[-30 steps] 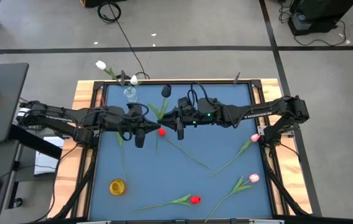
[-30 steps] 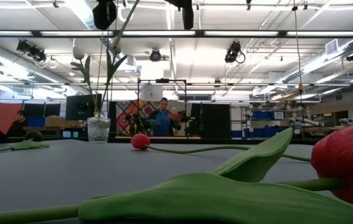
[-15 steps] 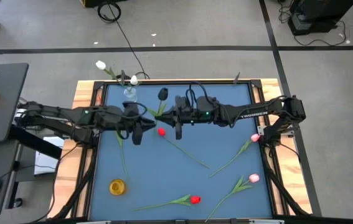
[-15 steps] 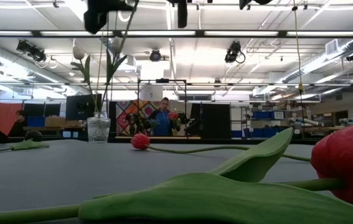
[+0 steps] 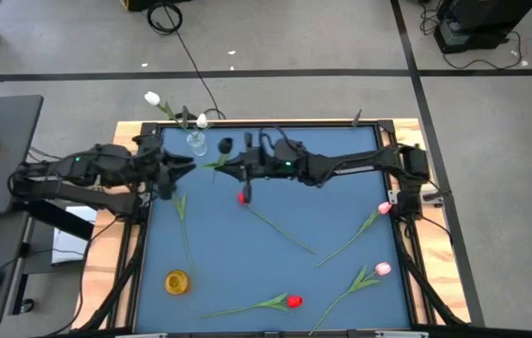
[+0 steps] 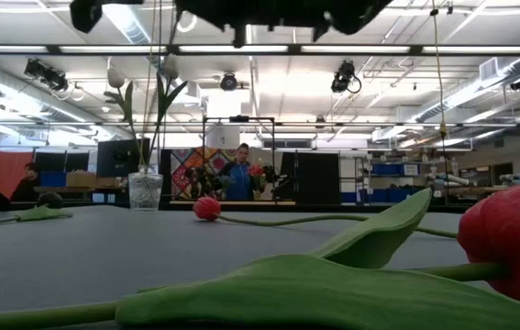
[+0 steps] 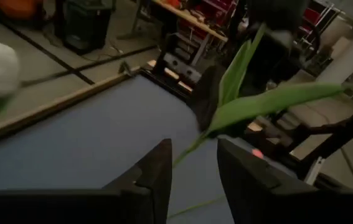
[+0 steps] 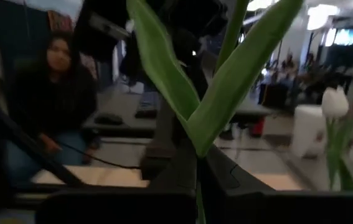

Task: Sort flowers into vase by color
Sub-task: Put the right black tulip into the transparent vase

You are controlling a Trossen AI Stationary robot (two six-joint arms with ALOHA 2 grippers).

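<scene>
While the right gripper [image 5: 231, 165] is pinching the green stem of a black tulip [image 5: 225, 145] above the blue table [image 5: 341, 178], just beside the glass vase [image 5: 195, 143], the stem is running up between its pressed-together fingers in the right wrist view, with two long leaves [image 8: 195, 93] forking above them. The left gripper [image 5: 179, 167] is hanging just below the vase in the high view, its fingers [image 7: 157, 171] standing spread with nothing between them. The vase is sitting near the table's far edge, by the wooden frame [image 5: 127, 141], and two white tulips [image 5: 152, 98] are already standing in it, one leaning out past the frame. Farther from the vase, the middle of the table is lying mostly bare around a red tulip [image 5: 242, 198] whose thin stem is trailing diagonally away. Well apart from the vase, a yellow vase [image 5: 177, 281] is sitting near the front corner, another red tulip [image 5: 293, 301] is lying by the front edge, and two pink tulips [image 5: 384, 208] are lying toward the far side edge. A person [image 8: 51, 106] is sitting beyond the table.
</scene>
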